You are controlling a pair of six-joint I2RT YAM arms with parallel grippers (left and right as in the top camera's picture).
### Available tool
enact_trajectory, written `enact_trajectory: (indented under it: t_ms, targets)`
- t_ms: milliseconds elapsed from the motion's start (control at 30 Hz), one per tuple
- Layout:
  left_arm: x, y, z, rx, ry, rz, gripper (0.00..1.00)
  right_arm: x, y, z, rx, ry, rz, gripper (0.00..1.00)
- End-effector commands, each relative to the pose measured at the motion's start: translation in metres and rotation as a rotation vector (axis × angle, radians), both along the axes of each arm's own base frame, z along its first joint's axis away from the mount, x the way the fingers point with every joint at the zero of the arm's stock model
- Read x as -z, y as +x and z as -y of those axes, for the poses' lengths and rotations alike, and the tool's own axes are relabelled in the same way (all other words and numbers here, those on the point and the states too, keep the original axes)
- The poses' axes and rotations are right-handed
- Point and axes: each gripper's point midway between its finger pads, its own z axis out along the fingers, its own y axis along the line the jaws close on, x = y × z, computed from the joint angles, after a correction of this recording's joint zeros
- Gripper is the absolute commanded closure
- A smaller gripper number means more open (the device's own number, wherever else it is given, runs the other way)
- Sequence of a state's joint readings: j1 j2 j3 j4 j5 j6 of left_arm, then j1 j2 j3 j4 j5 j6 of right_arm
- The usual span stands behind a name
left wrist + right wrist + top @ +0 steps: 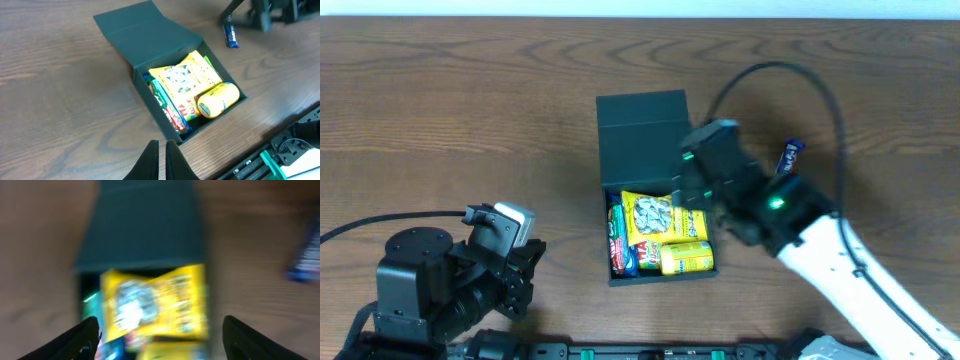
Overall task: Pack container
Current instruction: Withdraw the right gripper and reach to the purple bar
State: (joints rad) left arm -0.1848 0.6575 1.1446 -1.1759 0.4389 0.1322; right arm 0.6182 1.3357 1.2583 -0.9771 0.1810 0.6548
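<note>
Table (470,100): brown wood-grain top, smooth, low sheen. Container (642,125): dark card-like board, matt and plain, on the lid and walls alike. Yellow packet (655,218): printed film, glossy, slightly crinkled. Yellow roll-shaped pack (218,99): shinier, catching highlights. Blue wrapper (230,35): glossy, foil-like. Right arm casing (890,305): smooth white plastic. Left gripper (161,145): matt black.

Shows a brown wood-grain tabletop (470,110) with a dark-blue foil-wrapped snack bar (790,157) lying flat toward the right, plus a black rail with a teal bracket (267,161) along the near edge.
</note>
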Motion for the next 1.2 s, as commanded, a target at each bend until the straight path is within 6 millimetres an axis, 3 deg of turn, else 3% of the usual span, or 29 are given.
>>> enact_trajectory:
  t_ms: [0,200,267,500,633,867,1167]
  targets:
    - [0.0,0.0,0.0,0.008,0.002,0.001,0.92,0.003,0.022,0.058,0.155,-0.119,0.017,0.21]
    - [0.0,0.0,0.0,0.008,0.002,0.001,0.92,0.032,0.042,0.133,0.394,-0.153,-0.083,0.23]
    - [0.0,0.0,0.0,0.008,0.002,0.001,0.92,0.053,0.046,0.149,0.445,-0.147,-0.158,0.24]
    - [0.0,0.0,0.0,0.008,0.002,0.001,0.92,0.124,0.048,0.163,0.518,-0.165,-0.377,0.27]
    - [0.0,0.0,0.0,0.008,0.002,0.001,0.92,0.154,0.047,0.166,0.543,-0.147,-0.46,0.28]
    - [0.0,0.0,-0.001,0.003,0.007,0.002,0.92,0.177,0.047,0.169,0.54,-0.111,-0.528,0.39]
    - [0.0,0.001,-0.001,0.003,0.007,0.004,0.92,0.196,0.053,0.164,0.463,-0.05,-0.554,0.42]
